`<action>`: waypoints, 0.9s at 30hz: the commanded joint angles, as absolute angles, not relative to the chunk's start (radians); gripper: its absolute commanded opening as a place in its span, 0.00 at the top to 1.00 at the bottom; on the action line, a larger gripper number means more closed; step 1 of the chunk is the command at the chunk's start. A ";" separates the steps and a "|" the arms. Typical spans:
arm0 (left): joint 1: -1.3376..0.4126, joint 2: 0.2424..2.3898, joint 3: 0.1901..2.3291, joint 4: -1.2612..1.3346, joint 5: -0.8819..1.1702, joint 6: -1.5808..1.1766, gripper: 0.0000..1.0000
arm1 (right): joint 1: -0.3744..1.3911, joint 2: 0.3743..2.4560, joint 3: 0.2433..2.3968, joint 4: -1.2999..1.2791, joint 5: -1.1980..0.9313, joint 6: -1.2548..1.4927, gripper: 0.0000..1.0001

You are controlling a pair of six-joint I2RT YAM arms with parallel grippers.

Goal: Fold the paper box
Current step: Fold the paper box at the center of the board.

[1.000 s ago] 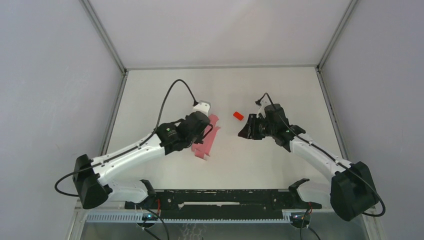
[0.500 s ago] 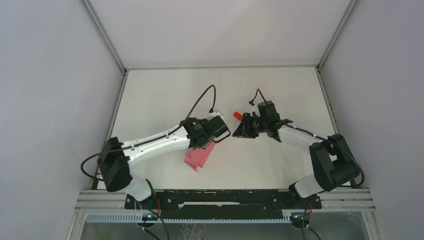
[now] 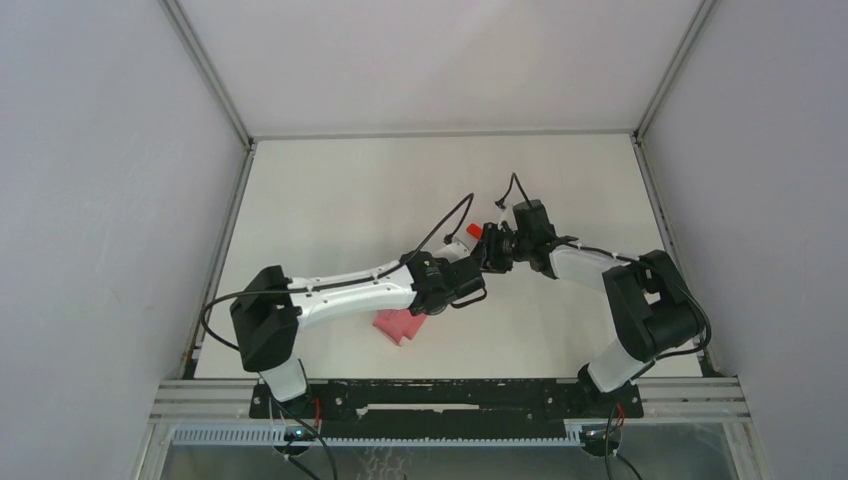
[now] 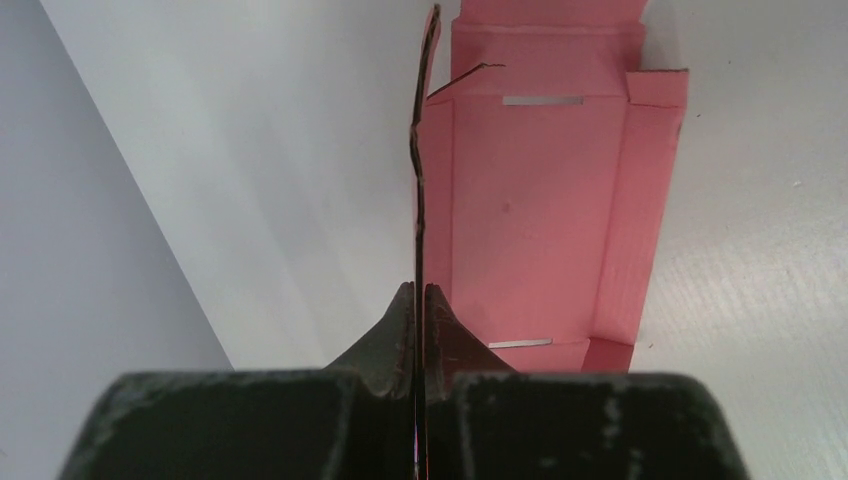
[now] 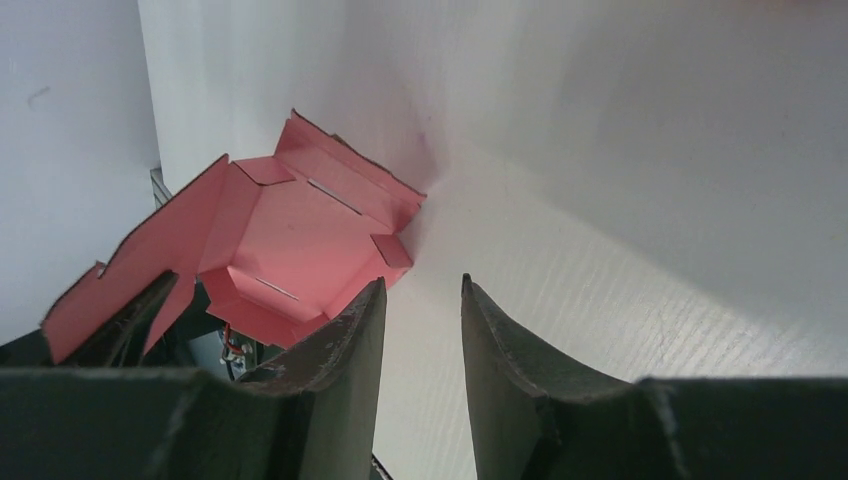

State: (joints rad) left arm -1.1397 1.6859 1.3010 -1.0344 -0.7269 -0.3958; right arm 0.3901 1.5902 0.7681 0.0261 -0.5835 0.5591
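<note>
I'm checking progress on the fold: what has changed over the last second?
The left gripper, shut on a flap of the paper box, turned and came down a little, and the box shifted toward the near edge with it. The right gripper edged left toward the left one, its elbow drawn in. Unchanged: the left grip, the right gripper open and empty, the red block in place.

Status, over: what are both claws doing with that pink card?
Left gripper shut on paper box flap. Right gripper open, facing it. Red block nearby, clear of box.
</note>
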 commanded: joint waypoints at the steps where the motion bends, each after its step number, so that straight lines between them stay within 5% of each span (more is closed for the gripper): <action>1: -1.171 1.716 1.333 -1.058 -0.810 -0.465 1.00 | 0.373 1.606 0.802 0.119 -0.622 0.580 0.58; 14: -1.217 1.743 1.416 -1.231 -1.028 -0.548 1.00 | 0.380 1.649 0.802 0.168 -0.652 0.611 0.58; 27: -1.244 1.838 1.386 -1.222 -1.011 -0.579 1.00 | 0.372 1.724 0.850 0.233 -0.705 0.665 0.58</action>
